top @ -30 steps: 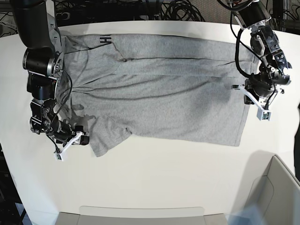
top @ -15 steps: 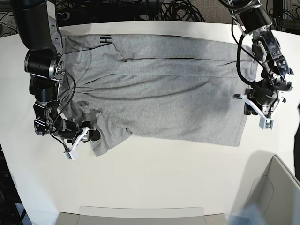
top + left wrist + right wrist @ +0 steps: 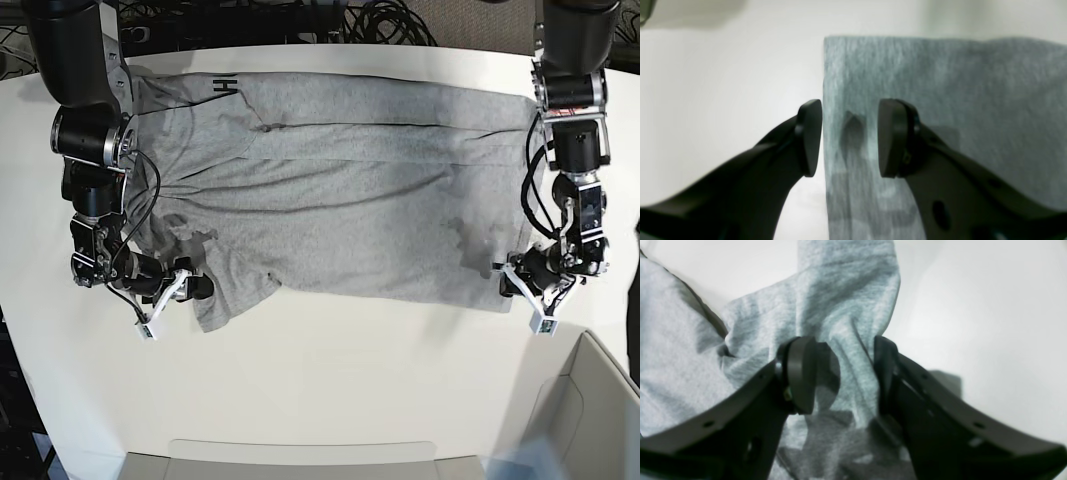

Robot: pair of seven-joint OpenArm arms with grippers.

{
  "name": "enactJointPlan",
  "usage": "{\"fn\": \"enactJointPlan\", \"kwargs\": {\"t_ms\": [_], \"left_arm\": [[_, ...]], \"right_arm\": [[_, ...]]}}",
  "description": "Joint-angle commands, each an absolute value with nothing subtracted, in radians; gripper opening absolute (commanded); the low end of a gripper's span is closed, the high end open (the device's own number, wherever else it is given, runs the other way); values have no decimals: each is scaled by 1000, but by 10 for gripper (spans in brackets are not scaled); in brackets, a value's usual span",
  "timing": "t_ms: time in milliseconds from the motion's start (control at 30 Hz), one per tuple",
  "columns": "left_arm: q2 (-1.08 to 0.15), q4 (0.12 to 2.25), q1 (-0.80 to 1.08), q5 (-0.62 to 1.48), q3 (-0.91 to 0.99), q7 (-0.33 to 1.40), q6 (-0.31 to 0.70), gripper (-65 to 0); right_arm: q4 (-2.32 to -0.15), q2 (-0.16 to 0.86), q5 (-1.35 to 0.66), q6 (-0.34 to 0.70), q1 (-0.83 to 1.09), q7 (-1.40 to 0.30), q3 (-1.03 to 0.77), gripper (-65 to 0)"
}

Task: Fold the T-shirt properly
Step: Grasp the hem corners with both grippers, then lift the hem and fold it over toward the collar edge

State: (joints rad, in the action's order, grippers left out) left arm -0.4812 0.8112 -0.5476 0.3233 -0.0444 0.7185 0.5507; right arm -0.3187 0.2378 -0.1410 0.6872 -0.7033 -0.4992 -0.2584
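T-shirt (image 3: 340, 190) lies spread across the white table (image 3: 330, 380), one lengthwise fold in along the far edge — otherwise unfolded. Left gripper (image 3: 522, 292) sits at the near hem corner, jaws apart astride the edge. Right gripper (image 3: 172, 291) straddles the crumpled sleeve (image 3: 846, 303), jaws apart. Nothing pinched yet — near-side fold and crosswise folds remain.

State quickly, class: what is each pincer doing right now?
Left pincer: open, straddling the T-shirt hem edge, gripping nothing.
Right pincer: open over the bunched sleeve, gripping nothing.
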Motion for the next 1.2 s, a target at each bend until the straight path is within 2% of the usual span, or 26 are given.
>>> {"fn": "enactJointPlan", "kwargs": {"t_ms": [0, 67, 233, 533, 800, 933, 1167], "left_arm": [[-504, 766, -608, 332, -59, 661, 555, -369], [-509, 670, -648, 334, -82, 598, 558, -367], [-509, 496, -713, 332, -90, 498, 659, -367], [-501, 309, -768, 332, -186, 351, 657, -366], [-467, 275, -768, 332, -188, 286, 656, -351], [-458, 275, -763, 331, -206, 286, 657, -369], [-453, 274, -763, 335, -236, 297, 638, -564]], "right_arm": [[-321, 245, -111, 693, -720, -532, -255, -382], [-321, 242, -111, 693, -720, -532, -255, -382], [-321, 240, -111, 693, -720, -532, -255, -382], [-321, 240, -111, 693, -720, -532, -255, -382], [-321, 217, -111, 693, -720, -532, -255, -385], [-321, 205, -110, 693, -720, -532, -255, -442], [-325, 177, 5, 691, -730, -532, -257, -646]]}}
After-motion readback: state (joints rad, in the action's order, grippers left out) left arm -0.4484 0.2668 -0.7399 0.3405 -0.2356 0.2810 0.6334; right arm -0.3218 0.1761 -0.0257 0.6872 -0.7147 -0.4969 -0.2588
